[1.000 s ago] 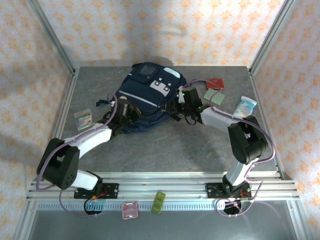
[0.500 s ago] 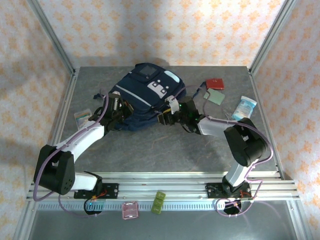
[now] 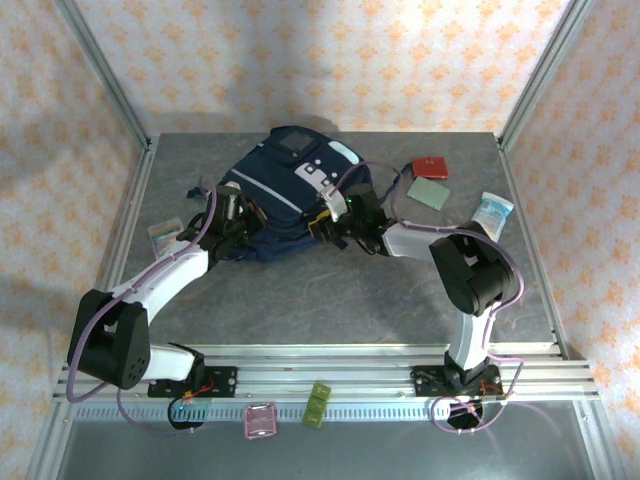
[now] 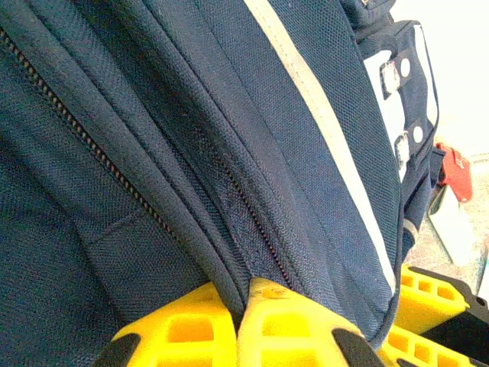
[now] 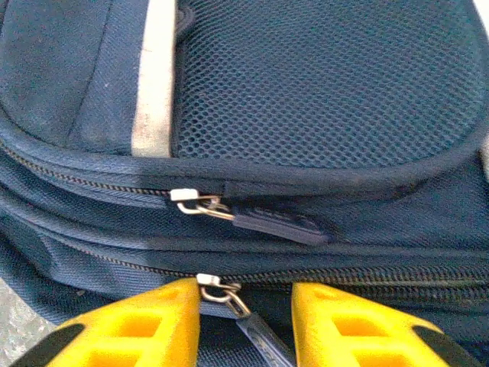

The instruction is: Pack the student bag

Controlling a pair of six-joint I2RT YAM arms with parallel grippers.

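Note:
The student bag [image 3: 285, 195], navy blue with a white stripe, lies at the back middle of the table. My left gripper [image 3: 238, 213] is at its left side. In the left wrist view its yellow fingers [image 4: 191, 329] are shut on a fold of the bag's fabric [image 4: 191, 115] beside a zipper line. My right gripper [image 3: 330, 222] is against the bag's near right side. In the right wrist view its fingers [image 5: 153, 321] stand apart around the lower zipper pull [image 5: 256, 325], and the slider touches the left one. A second zipper pull [image 5: 275, 223] lies just above, on the bag [image 5: 321, 92].
A red flat item [image 3: 431, 166], a green card [image 3: 427, 192] and a light-blue packet [image 3: 492, 211] lie right of the bag. A small packet [image 3: 165, 236] lies at the left. A pink case [image 3: 261, 420] and a green case [image 3: 318, 405] rest by the front rail.
My right gripper has slid left along the bag's near side and its jaws have narrowed around the lower zipper pull. The left arm swung left early on with the fabric, then held still.

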